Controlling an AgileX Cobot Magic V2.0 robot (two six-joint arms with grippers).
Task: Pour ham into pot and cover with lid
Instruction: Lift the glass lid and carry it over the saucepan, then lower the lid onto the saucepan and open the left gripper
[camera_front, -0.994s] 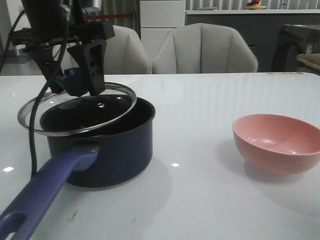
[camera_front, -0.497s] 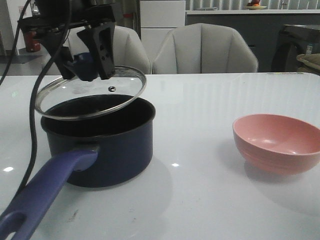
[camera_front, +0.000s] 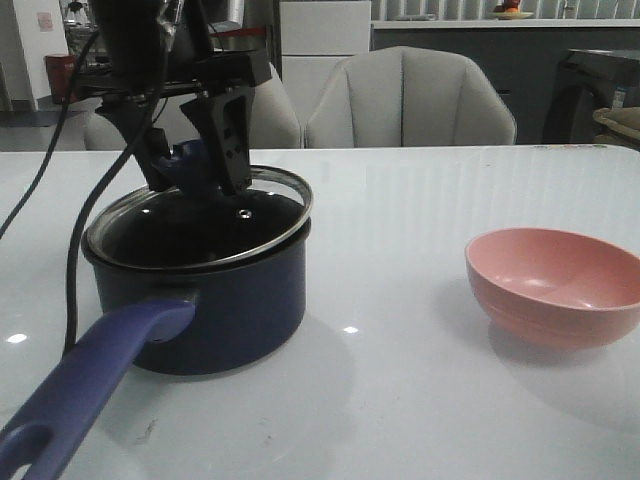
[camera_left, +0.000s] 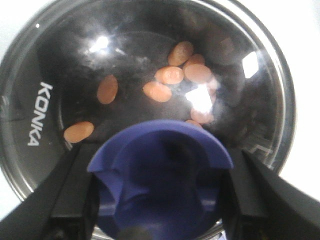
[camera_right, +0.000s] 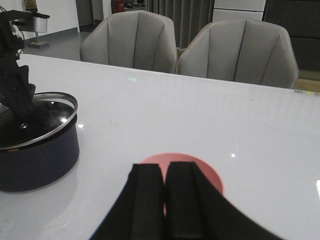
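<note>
The dark navy pot (camera_front: 215, 300) stands at the table's left, its long purple-blue handle (camera_front: 85, 385) pointing toward the front. The glass lid (camera_front: 200, 232) sits slightly tilted on the pot's rim, and my left gripper (camera_front: 195, 165) is shut on its purple-blue knob (camera_left: 160, 170). Through the glass in the left wrist view, orange-pink ham slices (camera_left: 172, 75) lie on the pot's black floor. My right gripper (camera_right: 164, 172) is shut and holds nothing, hovering in front of the pink bowl (camera_right: 212, 175); the pot (camera_right: 37, 155) shows at its left.
The pink bowl (camera_front: 555, 285) stands on the right of the white table (camera_front: 400, 380). Two grey chairs (camera_front: 410, 100) are behind the far edge. A black cable (camera_front: 72, 270) hangs from the left arm beside the pot.
My left gripper has carried the lid rightward and down, from raised above the pot's left side to resting on its rim. The bowl has not moved.
</note>
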